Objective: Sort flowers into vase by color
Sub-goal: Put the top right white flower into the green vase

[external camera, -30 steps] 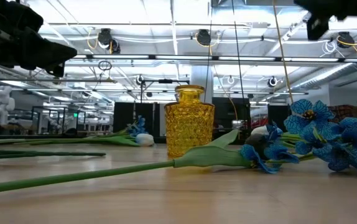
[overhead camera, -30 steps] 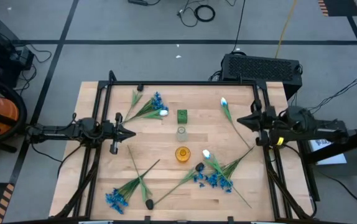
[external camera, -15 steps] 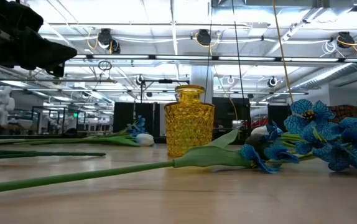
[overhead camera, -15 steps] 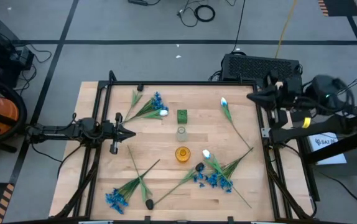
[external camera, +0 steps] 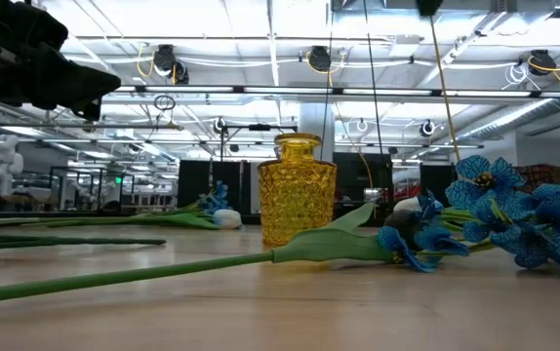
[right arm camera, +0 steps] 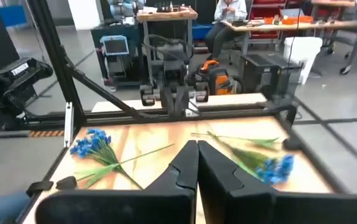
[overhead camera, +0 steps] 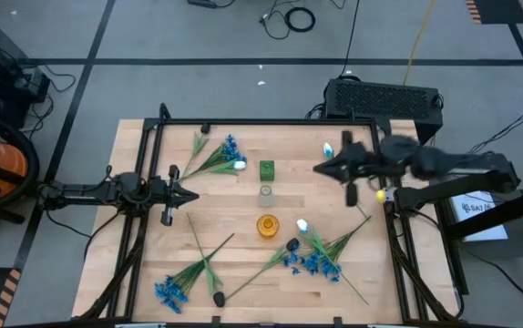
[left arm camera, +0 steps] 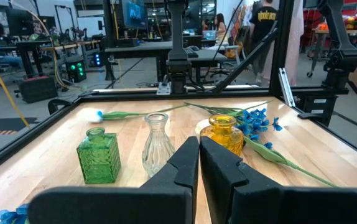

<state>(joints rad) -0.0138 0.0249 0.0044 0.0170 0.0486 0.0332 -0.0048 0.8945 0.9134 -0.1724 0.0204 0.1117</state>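
Observation:
Three small vases stand in a row at the table's middle: green [overhead camera: 267, 169], clear [overhead camera: 266, 194] and yellow [overhead camera: 268, 225]. Flowers lie flat on the wood: a blue cluster with a white bud [overhead camera: 223, 157] at the far left, a white tulip [overhead camera: 329, 150] at the far right, a white tulip, a dark bud and blue blooms [overhead camera: 312, 264] at the near right, and blue blooms with a dark bud [overhead camera: 175, 290] at the near left. My left gripper [overhead camera: 195, 195] waits shut at the left edge. My right gripper [overhead camera: 316, 169] is shut, high above the table to the right of the green vase.
A black frame [overhead camera: 271, 122] rims the table's far and side edges. The left wrist view shows the green vase [left arm camera: 99, 154], the clear vase [left arm camera: 157, 142] and the yellow vase [left arm camera: 224, 132] ahead of the shut fingers. Bare wood lies between the vases and my left gripper.
My right gripper has risen from its place at the table's right edge and swung out over the table toward the vases. It has stayed shut with nothing in it. No flower or vase has moved.

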